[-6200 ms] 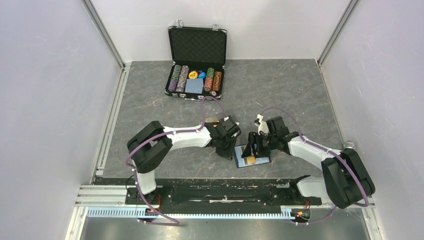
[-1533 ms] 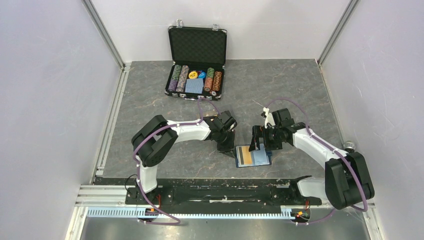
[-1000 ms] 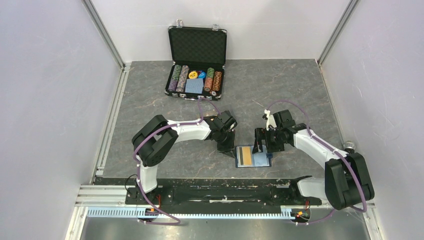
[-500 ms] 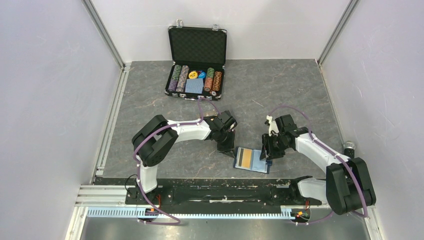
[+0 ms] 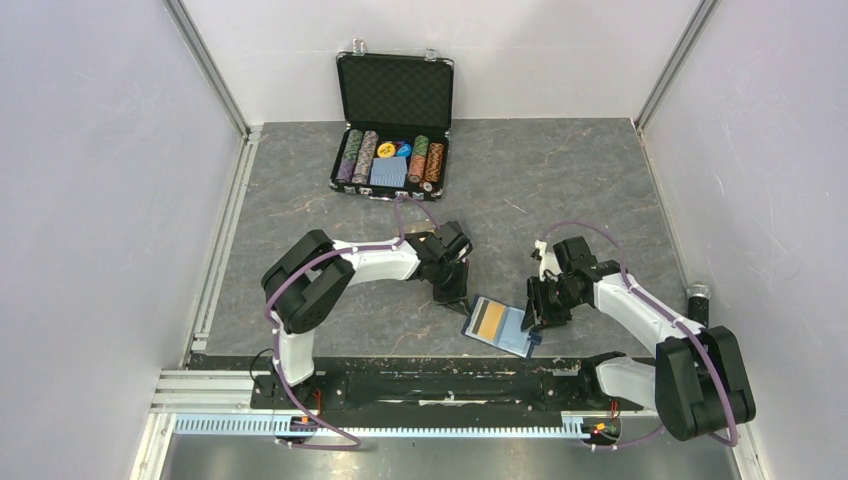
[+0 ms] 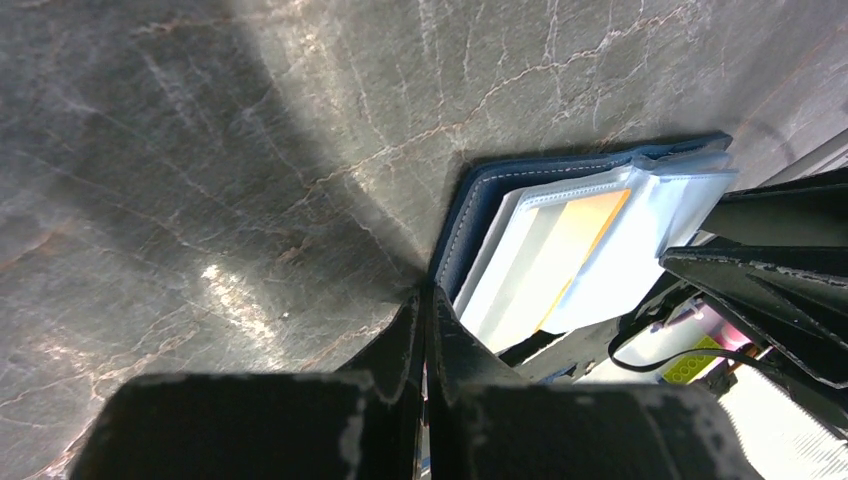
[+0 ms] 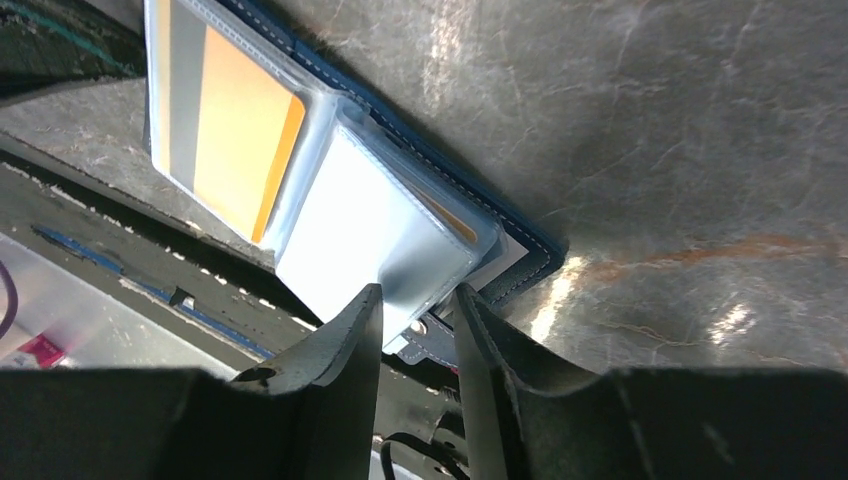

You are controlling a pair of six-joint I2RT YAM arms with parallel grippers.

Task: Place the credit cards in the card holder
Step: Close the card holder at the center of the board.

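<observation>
The navy card holder (image 5: pixel 512 331) lies open on the table between the two arms, its clear sleeves up. A gold-orange credit card (image 5: pixel 489 320) sits in the left sleeve (image 7: pixel 235 140), also seen in the left wrist view (image 6: pixel 582 238). An orange edge shows under the right sleeve (image 7: pixel 452 222). My right gripper (image 7: pixel 418 305) is at the holder's right end, its jaws narrow but still open at the sleeve edge by the snap tab. My left gripper (image 6: pixel 428 296) is shut, with its tips down on the table against the holder's navy edge (image 6: pixel 478 215).
An open black briefcase (image 5: pixel 392 95) with poker chips and a blue deck stands at the back. The black rail (image 5: pixel 440 385) with the arm bases runs just in front of the holder. A small metal cylinder (image 5: pixel 697 293) sits at the right wall.
My right gripper has moved across to the holder's right end, and its jaws have narrowed. The holder has turned and slid slightly toward the rail. The left arm has stayed put.
</observation>
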